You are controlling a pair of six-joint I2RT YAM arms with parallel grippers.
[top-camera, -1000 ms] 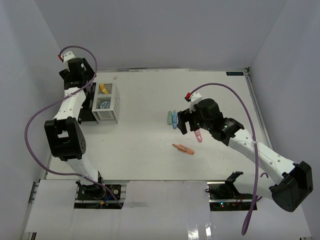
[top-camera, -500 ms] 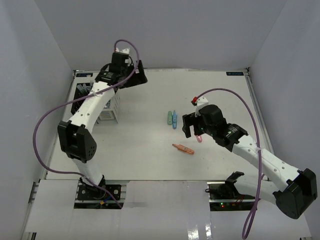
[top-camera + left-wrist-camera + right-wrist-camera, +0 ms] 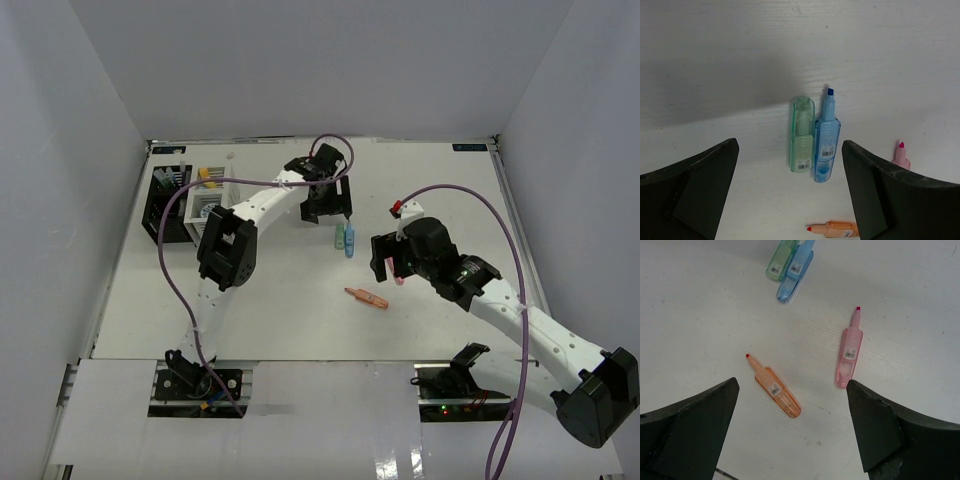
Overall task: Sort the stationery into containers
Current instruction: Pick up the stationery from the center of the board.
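**Pick-up stage, both arms in approach.** The left gripper (image 3: 789,150) hangs over the middle of the tabletop (image 3: 270,310), jaws spread wide and holding nothing. The green marker (image 3: 802,134) and blue marker (image 3: 826,140) lie touching, side by side, framed between its fingers. The right gripper (image 3: 792,384), equally wide and empty, hovers nearer the right edge. The pink marker (image 3: 849,355) and orange marker (image 3: 776,388) lie apart on the surface beneath it.

The white organizer (image 3: 192,200) and black organizer (image 3: 157,205) stand by the far-left corner, the white one already part-filled. Four markers appear left to sort. The likely next move is to descend and close on one marker only — the green-blue pair needs a straddle that separates them — then carry it to the far-left corner.
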